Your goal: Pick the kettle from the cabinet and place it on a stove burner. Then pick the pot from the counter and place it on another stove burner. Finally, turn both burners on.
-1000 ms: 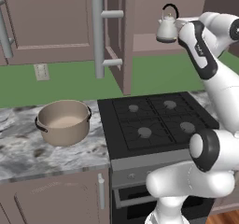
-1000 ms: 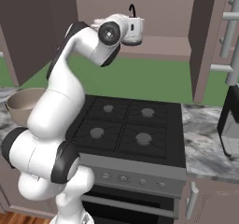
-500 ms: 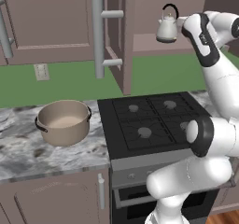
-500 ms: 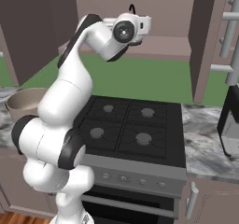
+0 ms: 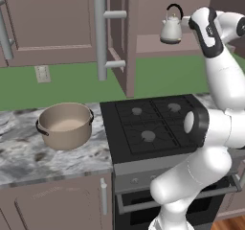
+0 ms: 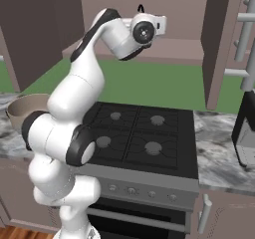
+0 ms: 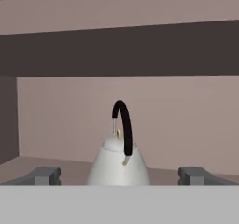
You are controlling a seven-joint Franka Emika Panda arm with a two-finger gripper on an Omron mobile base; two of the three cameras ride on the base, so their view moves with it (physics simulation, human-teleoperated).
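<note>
My gripper (image 7: pixel 119 176) is wide open, fingertips still short of the kettle (image 7: pixel 118 164) at 12 o'clock, not touching it. Kettle stands upright on the cabinet (image 5: pixel 158 42) shelf above the stove (image 5: pixel 153 123). Pot (image 5: pixel 65 125) sits on the counter (image 5: pixel 28 157), at 9 o'clock from the burners.

Left and right base views: from behind, looking forward and down, sharing the stove (image 5: pixel 152 127) (image 6: pixel 138 133). Hand view: level, close, facing the kettle (image 7: pixel 118 164) in the cabinet (image 7: pixel 116 50).
</note>
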